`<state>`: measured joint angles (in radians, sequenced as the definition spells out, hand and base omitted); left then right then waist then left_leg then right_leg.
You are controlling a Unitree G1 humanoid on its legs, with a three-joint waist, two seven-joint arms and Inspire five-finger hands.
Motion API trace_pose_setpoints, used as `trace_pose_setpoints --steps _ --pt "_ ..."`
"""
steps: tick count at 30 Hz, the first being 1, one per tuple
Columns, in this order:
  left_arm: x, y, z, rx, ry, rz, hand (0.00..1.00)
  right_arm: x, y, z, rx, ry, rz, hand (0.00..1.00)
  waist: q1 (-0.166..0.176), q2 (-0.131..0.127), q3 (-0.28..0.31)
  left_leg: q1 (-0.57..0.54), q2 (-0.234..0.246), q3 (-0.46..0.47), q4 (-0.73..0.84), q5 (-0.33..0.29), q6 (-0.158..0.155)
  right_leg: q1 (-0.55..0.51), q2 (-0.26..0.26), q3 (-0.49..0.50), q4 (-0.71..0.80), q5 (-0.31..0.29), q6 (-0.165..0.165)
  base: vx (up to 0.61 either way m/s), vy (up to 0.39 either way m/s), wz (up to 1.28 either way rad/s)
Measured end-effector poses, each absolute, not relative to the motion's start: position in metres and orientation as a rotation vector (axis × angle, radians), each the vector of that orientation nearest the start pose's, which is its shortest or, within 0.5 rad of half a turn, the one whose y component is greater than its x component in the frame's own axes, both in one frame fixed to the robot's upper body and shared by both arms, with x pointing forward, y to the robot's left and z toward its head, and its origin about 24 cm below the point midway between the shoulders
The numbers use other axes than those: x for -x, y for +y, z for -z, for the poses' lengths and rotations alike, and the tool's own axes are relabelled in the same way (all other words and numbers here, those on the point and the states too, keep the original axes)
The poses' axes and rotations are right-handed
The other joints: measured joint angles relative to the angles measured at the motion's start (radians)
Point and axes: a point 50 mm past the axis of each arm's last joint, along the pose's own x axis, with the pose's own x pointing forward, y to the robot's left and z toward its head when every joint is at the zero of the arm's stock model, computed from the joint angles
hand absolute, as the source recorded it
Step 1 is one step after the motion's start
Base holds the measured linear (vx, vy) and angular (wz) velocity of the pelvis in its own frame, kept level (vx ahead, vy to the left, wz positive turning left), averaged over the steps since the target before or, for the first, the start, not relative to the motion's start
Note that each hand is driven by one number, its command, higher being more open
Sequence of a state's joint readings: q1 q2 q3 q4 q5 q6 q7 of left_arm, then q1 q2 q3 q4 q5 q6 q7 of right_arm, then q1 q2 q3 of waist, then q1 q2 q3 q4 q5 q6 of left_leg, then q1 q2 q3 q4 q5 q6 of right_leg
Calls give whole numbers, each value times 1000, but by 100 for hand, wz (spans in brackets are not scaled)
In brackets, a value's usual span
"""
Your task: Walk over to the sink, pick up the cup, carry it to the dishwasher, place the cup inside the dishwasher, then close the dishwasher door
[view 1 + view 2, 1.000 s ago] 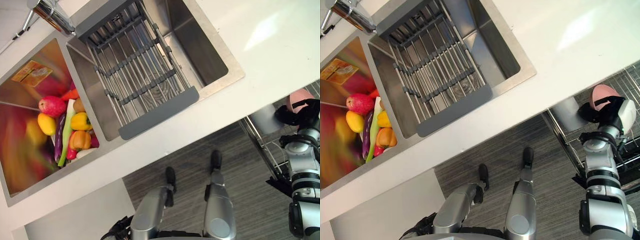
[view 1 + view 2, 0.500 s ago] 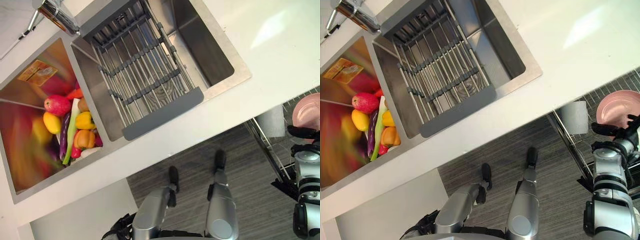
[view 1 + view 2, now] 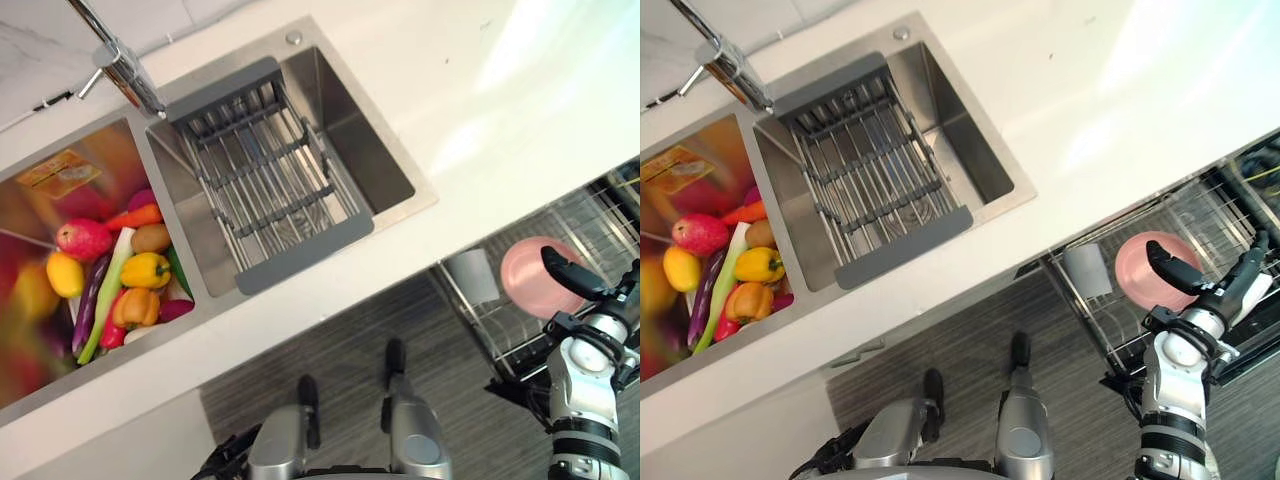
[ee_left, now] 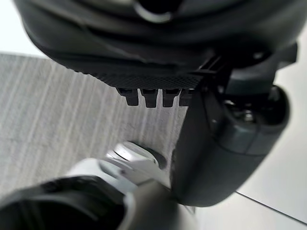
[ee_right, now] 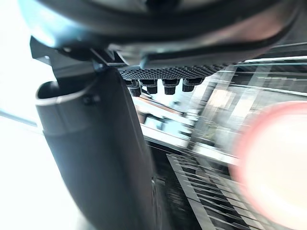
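Released since a second ago: right robot hand [image 3: 1215,292] off pink cup [image 3: 1130,275], fingers spread, empty, just above it. Cup sits in dishwasher rack [image 3: 1108,332] below counter [image 3: 520,90] edge. Pick-up, carry, placing look done. Remaining: withdraw, close door. Left robot hand [image 4: 225,143] hangs low, relaxed, empty.

One sink [image 3: 424,192] with two basins takes the upper left of the frame, with one faucet [image 3: 125,75] and one grey drain rack [image 3: 270,185] across the right basin. The left basin holds two bell peppers, one yellow pepper [image 3: 147,270] and one orange pepper [image 3: 135,306], plus one carrot [image 3: 135,217], one eggplant [image 3: 86,312], one leek [image 3: 108,290], one lemon [image 3: 62,273] and one red fruit [image 3: 82,238]. At the lower right, one wire rack [image 3: 590,215] holds two cups: one pink cup [image 3: 525,280] and one pale cup [image 3: 471,277].
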<state>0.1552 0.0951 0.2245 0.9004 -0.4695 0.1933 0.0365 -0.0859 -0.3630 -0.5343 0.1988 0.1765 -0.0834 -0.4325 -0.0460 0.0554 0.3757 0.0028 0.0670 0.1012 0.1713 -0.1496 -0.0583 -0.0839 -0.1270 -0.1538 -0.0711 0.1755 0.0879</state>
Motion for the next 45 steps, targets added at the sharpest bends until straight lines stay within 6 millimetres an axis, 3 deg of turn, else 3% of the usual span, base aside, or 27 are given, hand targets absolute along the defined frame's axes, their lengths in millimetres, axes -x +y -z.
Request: trace_pose_setpoints --steps 3,5,9,10,14,16,19,22,31,40,45 --pt "-74 217 159 492 1142 -557 100 -204 -375 -90 50 -173 1047 100 0 -9 -40 30 14 12 -4 -8 -7 29 10 5 -13 -3 -5 31 -13 -11" --pt "-70 219 159 508 1144 -580 100 -185 -393 -85 -60 -181 1124 100 -3 -17 -75 43 23 21 -6 -14 -9 36 19 10 -13 -11 -9 -9 -15 -9" --pt "-62 217 161 520 1167 -595 100 -146 -419 -54 -348 -167 1260 100 -21 -25 -121 60 29 21 -18 -14 -10 53 22 0 -14 -19 -12 -14 -7 4" --pt "-58 215 163 543 1179 -612 100 -132 -424 -38 -441 -144 1303 100 -24 -26 -137 63 30 21 -23 -15 -10 58 22 -3 -14 -24 -10 -42 0 7" --pt "-51 211 166 564 1205 -636 100 -98 -411 14 -687 -76 1386 100 -25 -19 -162 70 32 17 -33 -12 -13 69 22 -16 -18 -32 -15 -43 -5 7" --pt "-48 210 167 564 1215 -645 100 -90 -385 48 -798 6 1405 100 -24 -14 -172 70 31 8 -50 -3 -22 70 20 -31 -18 -32 -15 -58 -19 15" --pt "-46 207 168 569 1217 -650 100 -92 -346 80 -909 119 1376 100 -15 -2 -182 69 32 -14 -88 26 -32 73 14 -73 -18 -35 -19 -43 -45 37" --pt "-43 202 169 615 1210 -688 100 -88 -329 90 -928 140 1356 100 4 10 -190 68 38 -21 -130 64 -39 86 3 -130 -18 -41 -16 -24 -49 56" --pt "-32 200 170 618 1213 -702 100 -113 -318 89 -903 122 1213 100 43 19 -194 41 32 -92 -172 120 -49 101 -11 -233 -19 -46 -12 -18 -18 35" --pt "-7 186 174 626 1282 -681 100 -152 -325 72 -987 40 1005 100 71 84 -216 2 30 -193 -187 164 -66 124 -15 -345 -19 -59 -11 -26 -18 36" --pt "-1 182 175 609 1297 -645 100 -168 -332 61 -986 18 931 100 86 115 -214 -46 57 -130 -190 217 -80 136 -19 -437 -14 -61 -12 -89 -18 51"
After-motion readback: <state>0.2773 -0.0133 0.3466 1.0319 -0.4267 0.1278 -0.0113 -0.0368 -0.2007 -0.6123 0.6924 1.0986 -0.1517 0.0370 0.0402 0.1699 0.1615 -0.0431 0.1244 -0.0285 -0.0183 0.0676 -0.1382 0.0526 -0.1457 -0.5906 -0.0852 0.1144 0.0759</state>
